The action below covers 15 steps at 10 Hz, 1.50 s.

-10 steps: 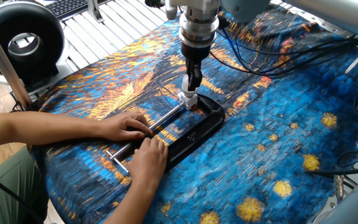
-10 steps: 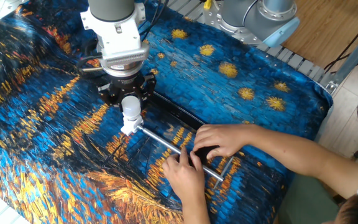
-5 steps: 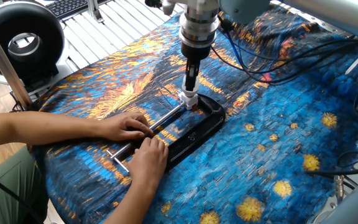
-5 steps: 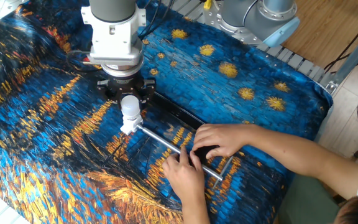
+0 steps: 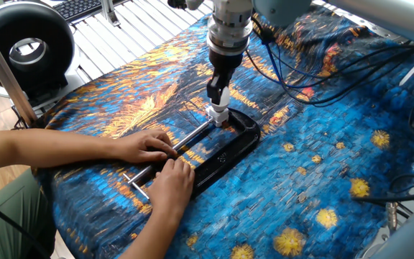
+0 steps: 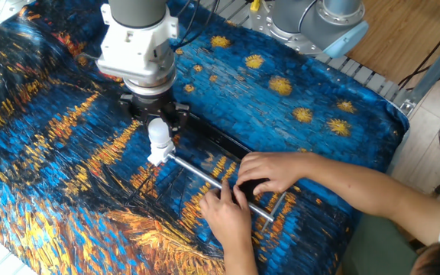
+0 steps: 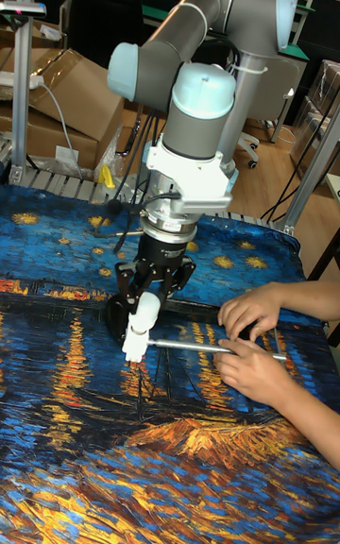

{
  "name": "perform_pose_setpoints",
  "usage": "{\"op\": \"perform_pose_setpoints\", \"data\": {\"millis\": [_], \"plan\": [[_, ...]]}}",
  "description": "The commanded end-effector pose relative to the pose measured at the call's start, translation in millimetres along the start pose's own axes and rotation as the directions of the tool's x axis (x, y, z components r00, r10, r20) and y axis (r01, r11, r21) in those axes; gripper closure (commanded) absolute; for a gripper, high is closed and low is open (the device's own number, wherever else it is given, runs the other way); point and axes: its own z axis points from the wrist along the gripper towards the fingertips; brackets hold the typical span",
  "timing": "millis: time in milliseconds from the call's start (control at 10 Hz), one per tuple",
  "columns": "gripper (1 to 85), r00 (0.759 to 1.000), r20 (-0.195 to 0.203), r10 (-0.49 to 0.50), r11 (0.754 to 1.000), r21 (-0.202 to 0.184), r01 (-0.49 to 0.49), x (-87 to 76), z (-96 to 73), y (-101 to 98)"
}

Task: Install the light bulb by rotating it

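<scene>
Gripper (image 6: 159,126) pointing straight down, fingers clenched on the light bulb (image 6: 159,134). Bulb upright, seated in the white socket base (image 6: 156,157); same stack seen in tall view, bulb (image 7: 144,314) over base (image 7: 133,348).

Base held in the black C-clamp (image 5: 225,151), at the end of the clamp's screw rod (image 6: 205,176). Clamp lies flat on blue/orange painted cloth (image 5: 322,165).

Person's two hands (image 6: 270,172) rest on the clamp body & rod, near the T-handle end, well apart from gripper.

Cannot tell how deep the bulb neck sits in the base.
</scene>
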Motion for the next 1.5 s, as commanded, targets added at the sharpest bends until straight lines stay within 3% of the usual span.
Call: {"op": "perform_pose_setpoints", "data": {"millis": [0,500,700,900,1400], "plan": [[62.7,0.989,-0.007,0.147,0.989,-0.031,-0.147,-0.3,-3.0,4.3],[62.3,0.983,-0.018,0.183,0.982,-0.033,-0.184,1.3,-2.3,4.0],[51.0,0.989,-0.04,0.14,0.987,-0.072,-0.143,5.8,-2.7,14.2],[37.3,0.994,-0.088,0.059,0.995,-0.079,-0.066,19.2,-5.2,12.3],[25.3,0.995,-0.099,-0.02,0.998,-0.061,0.014,23.0,-6.0,1.7]]}}
